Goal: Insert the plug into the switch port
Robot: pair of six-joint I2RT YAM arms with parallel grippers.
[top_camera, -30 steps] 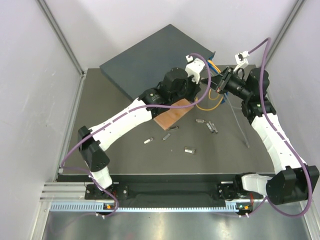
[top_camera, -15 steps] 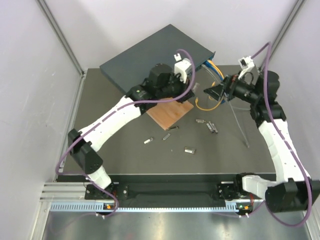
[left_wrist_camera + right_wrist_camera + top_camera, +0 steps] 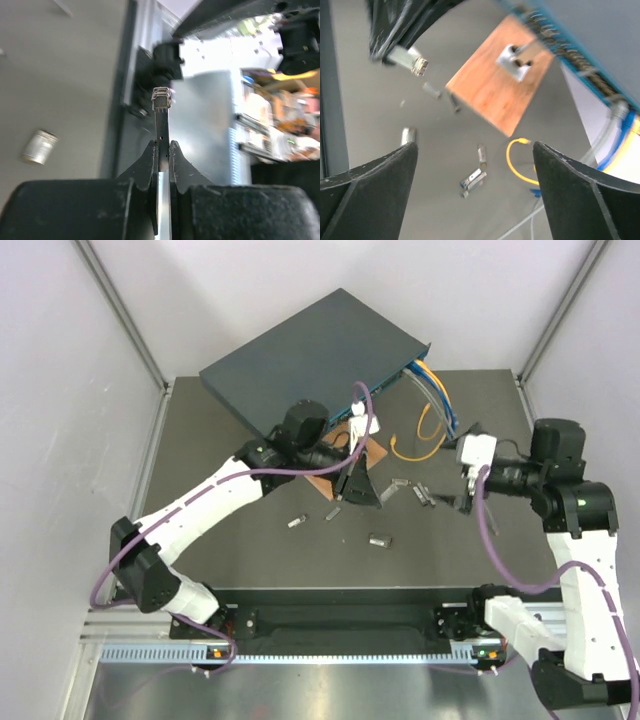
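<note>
The switch [image 3: 310,355], a flat dark blue-grey box, lies at the back of the table, and its teal socket face [image 3: 568,56] carries blue and grey cables. My left gripper [image 3: 162,147] is shut on a thin plug [image 3: 161,100] whose metal end sticks out past the fingertips. In the top view this gripper [image 3: 362,492] hangs over the middle of the table, in front of the switch and apart from it. The right wrist view shows the same plug [image 3: 413,62] up in the air. My right gripper [image 3: 475,146] stands wide open, with nothing between its fingers, at the table's right [image 3: 462,498].
A thin brown wooden square [image 3: 500,82] with a small metal fitting lies just in front of the switch. A yellow cable loop [image 3: 415,445] and blue cables [image 3: 437,395] trail from the socket face. Several loose plugs lie on the table [image 3: 378,539], [image 3: 297,522], [image 3: 425,494].
My left gripper has drawn back from the switch's socket face toward the table's middle, still holding the plug. My right gripper has opened wide and swung away from the switch toward the near right.
</note>
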